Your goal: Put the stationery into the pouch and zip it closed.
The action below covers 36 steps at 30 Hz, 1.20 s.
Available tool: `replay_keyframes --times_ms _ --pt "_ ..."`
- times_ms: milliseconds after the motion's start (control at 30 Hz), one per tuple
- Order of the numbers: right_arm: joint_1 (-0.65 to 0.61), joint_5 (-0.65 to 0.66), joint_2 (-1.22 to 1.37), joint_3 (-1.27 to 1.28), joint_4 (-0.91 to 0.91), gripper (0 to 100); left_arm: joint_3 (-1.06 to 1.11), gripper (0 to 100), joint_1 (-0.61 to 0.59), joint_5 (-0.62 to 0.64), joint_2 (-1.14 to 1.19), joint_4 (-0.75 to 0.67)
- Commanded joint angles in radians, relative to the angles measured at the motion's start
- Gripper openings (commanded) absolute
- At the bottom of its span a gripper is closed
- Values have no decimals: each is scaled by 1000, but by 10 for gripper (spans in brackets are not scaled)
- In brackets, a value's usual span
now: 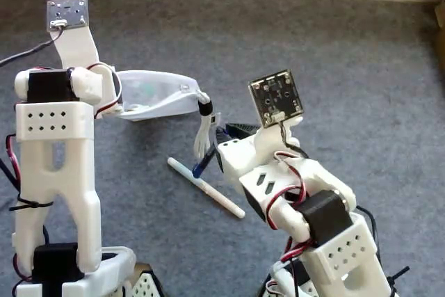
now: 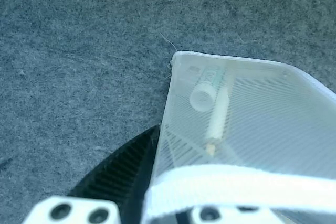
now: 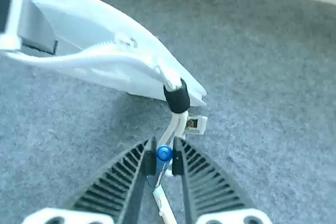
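While the left arm stands tall at 8 o'clock in the high view, the left gripper [image 1: 118, 106] is clamped on the 9 o'clock end of the pouch [image 1: 160, 95]. It holds the pouch out towards 3 o'clock, with its mouth gaping. The right arm leans in from 5 o'clock, forearm low and wrist bent down. The right gripper [image 3: 163, 144] has its jaws drawn together on a blue pen [image 3: 164, 154], seen end on between the ribbed pads. It sits just at 6 o'clock of the pouch's free end.

From that end hangs a white cord [image 3: 176, 121], gathered by a black bead [image 3: 177, 98]. The cord drops right to the tips of the right gripper, so it lies between the blue pen and the pouch mouth. I cannot tell whether the jaws also catch it. On the grey carpet [image 1: 348, 46], a white pen [image 1: 208, 191] lies slantwise from 10 to 4 o'clock, partly under the right gripper. Through the pouch's clear wall the left wrist view shows a capped tube [image 2: 202, 97] and a thin pale stick [image 2: 218, 116], side by side in the corner.

A small tag [image 3: 194, 124] dangles beside the cord. It carries a dark mark, too small to read.
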Motion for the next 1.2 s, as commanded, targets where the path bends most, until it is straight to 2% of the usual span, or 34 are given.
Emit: replay_keyframes --times_ms 0,267,667,1167 --pt "-25 21 -27 -111 1 40 25 6 -13 -8 21 -21" --pt "-116 28 -27 -206 1 40 24 6 -13 -8 21 -23" --pt "-156 28 -27 -328 -5 40 25 6 -13 -8 21 -23" --pt "-157 28 -27 -340 -249 40 24 6 -13 -8 21 -23"
